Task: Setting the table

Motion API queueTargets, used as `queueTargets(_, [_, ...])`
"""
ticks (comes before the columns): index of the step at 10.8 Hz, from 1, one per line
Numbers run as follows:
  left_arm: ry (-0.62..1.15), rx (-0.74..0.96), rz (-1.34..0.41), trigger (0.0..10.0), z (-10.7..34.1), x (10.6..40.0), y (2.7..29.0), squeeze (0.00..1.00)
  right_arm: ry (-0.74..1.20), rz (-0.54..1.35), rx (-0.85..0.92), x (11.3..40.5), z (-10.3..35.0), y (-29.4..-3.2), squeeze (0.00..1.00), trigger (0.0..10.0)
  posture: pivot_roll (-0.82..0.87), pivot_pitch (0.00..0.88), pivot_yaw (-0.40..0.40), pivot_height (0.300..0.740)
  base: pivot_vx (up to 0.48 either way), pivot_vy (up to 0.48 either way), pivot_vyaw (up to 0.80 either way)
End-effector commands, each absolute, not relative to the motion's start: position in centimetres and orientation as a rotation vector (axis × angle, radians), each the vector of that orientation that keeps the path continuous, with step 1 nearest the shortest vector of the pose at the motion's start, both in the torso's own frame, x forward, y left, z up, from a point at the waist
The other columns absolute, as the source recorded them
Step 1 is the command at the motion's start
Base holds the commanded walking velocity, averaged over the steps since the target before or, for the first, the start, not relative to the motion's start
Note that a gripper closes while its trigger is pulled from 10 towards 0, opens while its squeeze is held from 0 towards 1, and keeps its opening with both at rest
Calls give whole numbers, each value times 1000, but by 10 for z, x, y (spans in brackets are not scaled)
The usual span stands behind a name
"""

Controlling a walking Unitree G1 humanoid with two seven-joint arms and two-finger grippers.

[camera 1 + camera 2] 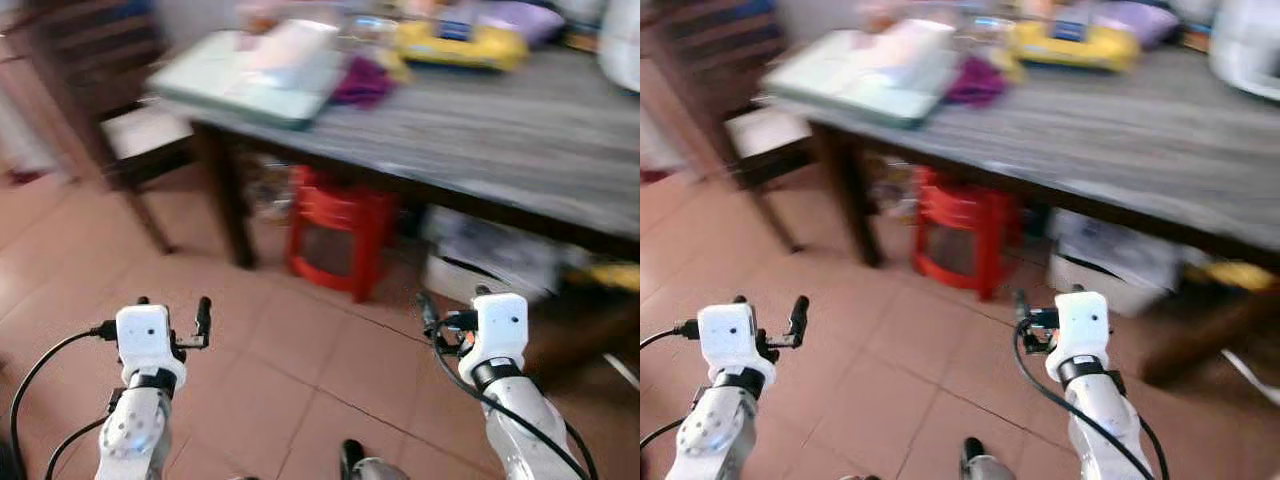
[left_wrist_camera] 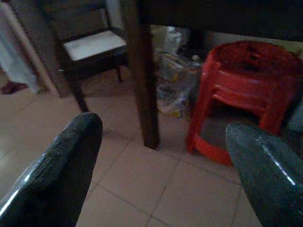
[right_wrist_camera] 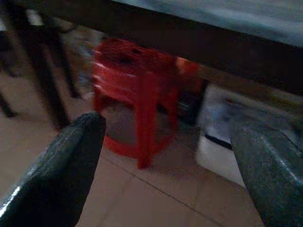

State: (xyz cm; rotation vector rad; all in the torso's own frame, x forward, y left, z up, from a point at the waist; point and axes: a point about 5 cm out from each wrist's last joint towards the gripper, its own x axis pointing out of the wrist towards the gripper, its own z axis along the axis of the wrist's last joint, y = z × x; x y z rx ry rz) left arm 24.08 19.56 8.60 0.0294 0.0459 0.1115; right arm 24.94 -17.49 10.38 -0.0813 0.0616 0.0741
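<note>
Under one table (image 1: 520, 140), seemingly one red stool (image 1: 340, 230); two tools apart.

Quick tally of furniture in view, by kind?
Table: 1
Chair: 1
Red stool stack: 1, how many are stacked is unclear
Total: 3

Left claw (image 2: 161, 175) fingers spread, red stool (image 2: 246, 94), table leg (image 2: 142, 75), chair (image 2: 85, 47)

Grey wood-grain table (image 1: 520, 140) on dark wooden legs; glossy red plastic stool (image 1: 340, 235) beneath — matt terracotta floor tiles (image 1: 290, 360), smooth-faced, under 2 matt black-fingered grippers.
</note>
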Motion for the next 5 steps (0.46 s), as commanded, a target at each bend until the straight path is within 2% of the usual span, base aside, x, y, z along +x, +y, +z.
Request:
queueTargets(1, [90,22,135,10000,78,237,198,0,80,64,-72,249,101,-176,0,10000,-65,179,39,740,0,0,-775])
queueTargets(5, [102,-33,88,10000,78,255,177,0,67,68,-78,254,103,-173,0,10000,-96,142,27,740,0,0,-778])
